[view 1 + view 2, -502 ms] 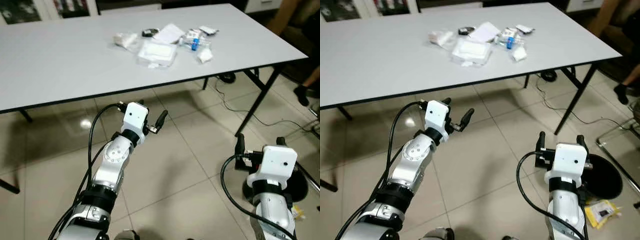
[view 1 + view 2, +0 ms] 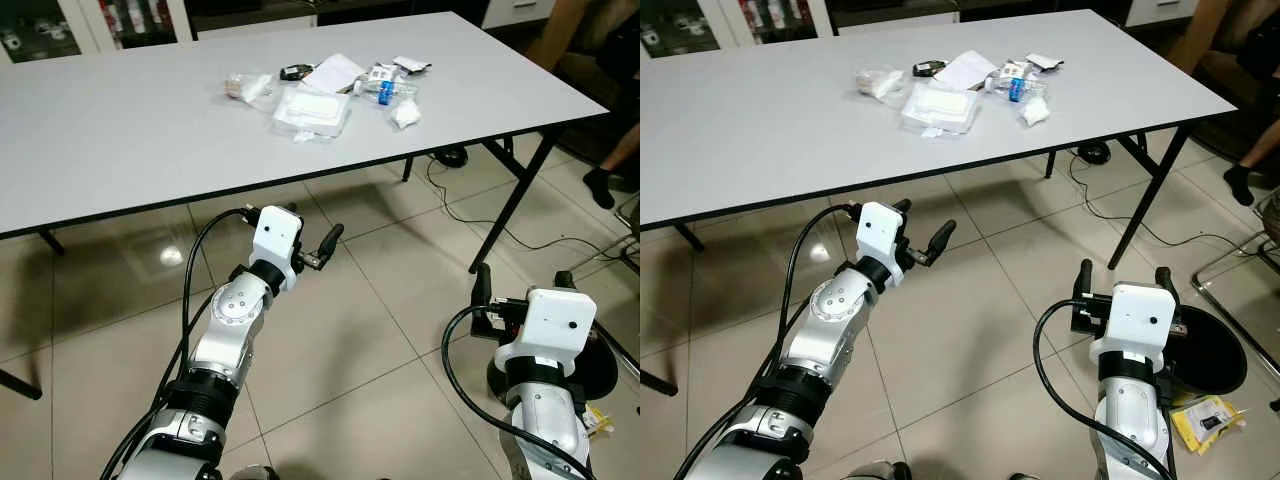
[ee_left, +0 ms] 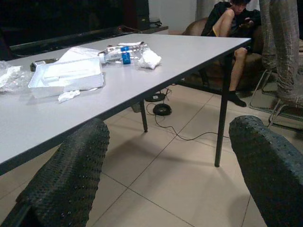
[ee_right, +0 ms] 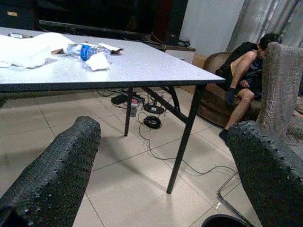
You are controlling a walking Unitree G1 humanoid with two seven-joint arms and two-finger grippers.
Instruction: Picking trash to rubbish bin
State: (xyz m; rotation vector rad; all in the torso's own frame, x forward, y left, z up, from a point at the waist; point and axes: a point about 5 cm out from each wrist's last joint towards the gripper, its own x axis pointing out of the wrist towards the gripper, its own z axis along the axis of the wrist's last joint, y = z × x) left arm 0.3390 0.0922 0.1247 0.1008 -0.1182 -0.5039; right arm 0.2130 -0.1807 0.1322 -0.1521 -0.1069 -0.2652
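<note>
A: Where do the claws stand?

B: The left gripper [image 2: 919,232] is raised in front of the robot, short of the near edge of the long white rectangular table [image 2: 760,130], its two black fingers spread with nothing between them. The right gripper [image 2: 1120,280] sits over the beige tiled floor [image 2: 980,330], fingers likewise parted and empty.

A: And the trash?

B: It is clustered around the middle of the tabletop, well apart from both grippers: a flat white plastic tray [image 2: 313,108], a crumpled clear plastic bag [image 2: 248,86] beside it, a sheet of white paper [image 2: 335,72], a clear plastic bottle with a blue label [image 2: 385,90], and a crumpled white tissue [image 2: 405,115] nearest the table's right end.

A: The bin?

B: A round black rubbish bin [image 2: 1210,350] stands on the floor just beside the right arm, with a yellow packet [image 2: 1202,422] lying on the tiles next to it.

A: Anything else around?

B: Black cables [image 2: 470,215] trail under the table, and a seated person's leg in a dark sock [image 2: 603,180] shows at the right edge.
</note>
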